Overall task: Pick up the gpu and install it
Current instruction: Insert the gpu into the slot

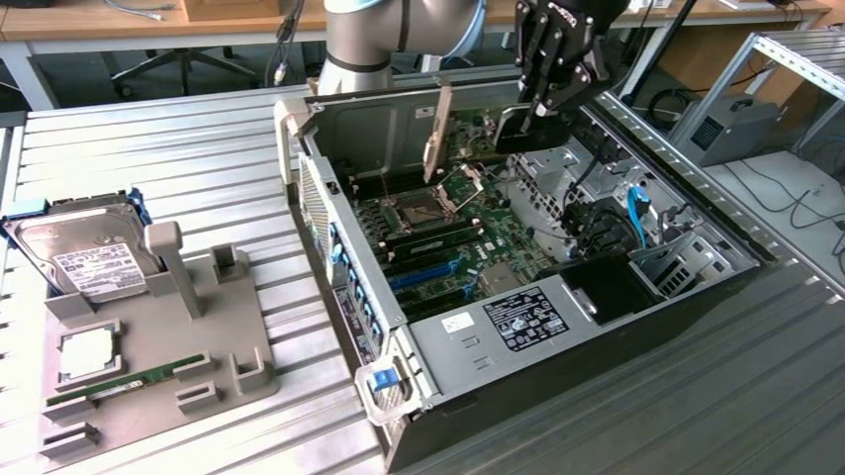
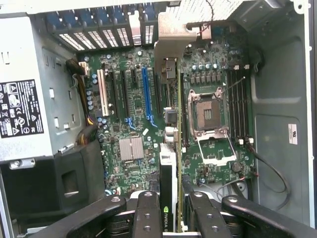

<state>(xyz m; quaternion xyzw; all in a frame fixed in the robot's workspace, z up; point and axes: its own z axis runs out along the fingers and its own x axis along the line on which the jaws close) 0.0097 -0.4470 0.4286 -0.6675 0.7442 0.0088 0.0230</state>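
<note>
gpu [image 1: 523,134] is pinched edge-on in the gripper [image 1: 539,107], with the fingers [image 2: 147,215] clamped on its two flat faces. It hangs over the motherboard [image 1: 492,208] inside the open case [image 1: 739,265], up toward the case's far corner in the exterior view. It doesn't look seated to me, but I can't see the card's bottom edge, so grain of salt.

From the wrist view the card runs lengthwise along the expansion slots [image 2: 146,94], between the blue one and the CPU socket [image 2: 208,114]. Its silver bracket [image 2: 171,42] points at the case's rear wall [image 2: 99,37], where the vented covers are.

My two cents on doing this bit right:
- Get the card parallel to the slot before any downward push. Even a slight twist means the edge connector rides the slot lip instead of dropping in.
- I'd watch the bracket end most, since it has to slide down against the rear wall without catching the rim.
- Push straight down. The grip is near one end, so I'd guess the bracket end tends to sit high.
- That socket frame looks flipped open right beside the card, and there are loose wires near it, so don't drift that way.

The hard drive [image 1: 86,262] and memory stick [image 1: 133,378] sit in the grey holder [image 1: 198,317] by the tabletop [image 1: 185,148] edge on the exterior view's left, well apart from all this.
</note>
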